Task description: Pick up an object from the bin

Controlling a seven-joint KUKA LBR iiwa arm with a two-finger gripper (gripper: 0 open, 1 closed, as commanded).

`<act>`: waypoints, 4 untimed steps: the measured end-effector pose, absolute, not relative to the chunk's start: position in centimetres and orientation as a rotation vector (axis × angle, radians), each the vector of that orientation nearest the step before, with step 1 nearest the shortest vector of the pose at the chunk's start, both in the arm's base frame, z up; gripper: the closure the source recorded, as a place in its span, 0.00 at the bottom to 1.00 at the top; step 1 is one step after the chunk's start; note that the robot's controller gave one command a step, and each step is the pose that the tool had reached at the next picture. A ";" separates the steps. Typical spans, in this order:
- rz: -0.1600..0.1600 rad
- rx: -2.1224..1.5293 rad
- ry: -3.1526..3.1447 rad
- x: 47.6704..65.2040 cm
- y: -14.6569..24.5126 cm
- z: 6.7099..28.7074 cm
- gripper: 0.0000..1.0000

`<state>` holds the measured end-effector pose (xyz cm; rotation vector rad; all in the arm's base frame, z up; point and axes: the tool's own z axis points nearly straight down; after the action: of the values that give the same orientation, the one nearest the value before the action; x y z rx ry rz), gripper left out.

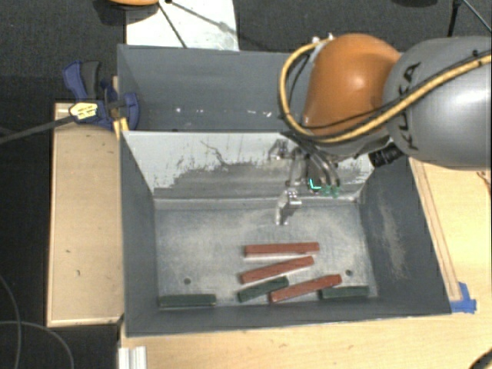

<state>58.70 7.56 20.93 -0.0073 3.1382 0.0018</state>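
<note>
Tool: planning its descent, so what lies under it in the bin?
Bare bin floor shows below the tool; the nearest red-brown bar lies further forward. The arm hides the back-right corner.

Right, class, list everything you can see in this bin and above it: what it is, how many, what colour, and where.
bin: one, grey metal, middle of the view.
red-brown bars: three, reddish brown, on the bin floor toward the front; one lies level, a second sits tilted just in front of it, and a third is nearest the front wall.
dark green bars: three, dark green, along the front wall; one is at the front left, one is among the red-brown bars, and one is at the front right.
arm: one, grey, coming in from the right.
orange cover: one, orange, on the wrist, with cables looped round it.
pincer: one, metallic, above bare floor behind the bars.
</note>
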 end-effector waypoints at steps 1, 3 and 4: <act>0.002 -0.118 3.132 57.0 6.3 17.2 0.00; 0.002 -0.026 3.135 53.4 4.6 7.4 1.00; 0.002 -0.025 3.135 53.4 4.6 7.5 1.00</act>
<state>53.37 4.63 7.45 -0.0249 3.1347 0.0016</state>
